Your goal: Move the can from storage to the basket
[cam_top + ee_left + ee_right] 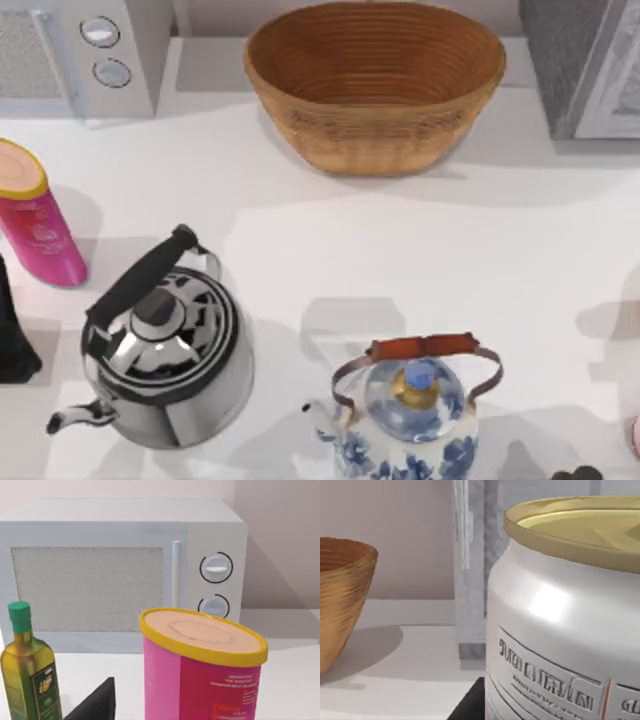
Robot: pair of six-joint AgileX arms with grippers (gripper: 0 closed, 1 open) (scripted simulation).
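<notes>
Silver can (565,625) stands upright right in front of the right pincer, whose finger state I cannot tell. Wicker basket (342,600) sits on the surface beyond it, well apart.

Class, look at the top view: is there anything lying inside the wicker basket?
No. From above, the basket shows only its bare ribbed inner wall, and the can appears in the right wrist view, outside it.

White table (400,240), microwave (90,50) at back, perhaps beige wall.

Glossy metal can (560,630) w/ matt woven wicker basket (375,85) (ribbed).
</notes>
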